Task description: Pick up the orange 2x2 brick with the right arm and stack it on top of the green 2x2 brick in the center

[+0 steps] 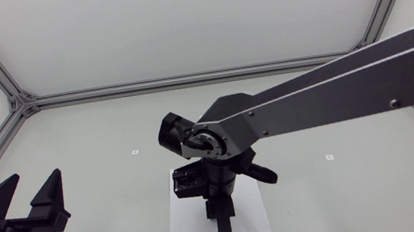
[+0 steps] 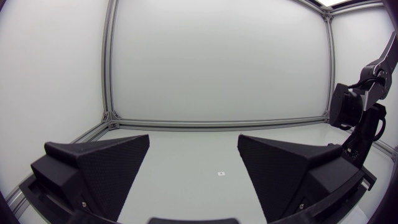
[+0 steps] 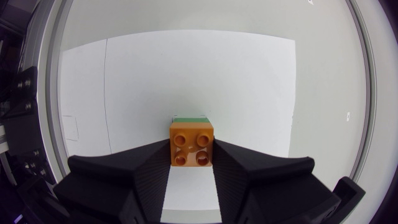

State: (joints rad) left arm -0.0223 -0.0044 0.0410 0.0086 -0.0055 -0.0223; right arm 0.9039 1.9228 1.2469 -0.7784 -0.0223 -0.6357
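Table: pale grey surface carrying both arms and the work sheet.
Right arm: silver-grey link entering from the right side and reaching past the middle, its black wrist pointing down over the sheet.
White sheet: rectangular paper lying flat at the table's centre, directly under the right arm's wrist.
Left gripper: at the table's left side, well apart from the sheet; its two wedge fingers stand wide apart with nothing between them.
Right gripper: over the white sheet, fingers closed against two opposite sides of the orange brick.
Orange 2x2 brick: clamped between the right gripper's fingertips, studs facing the wrist camera, square to the fingers.
Green 2x2 brick: only a narrow green edge shows, just past the orange brick's far side and below it, on the sheet; whether the two bricks touch cannot be told.
Table marks: small printed squares on the bare surface, either side of the sheet.
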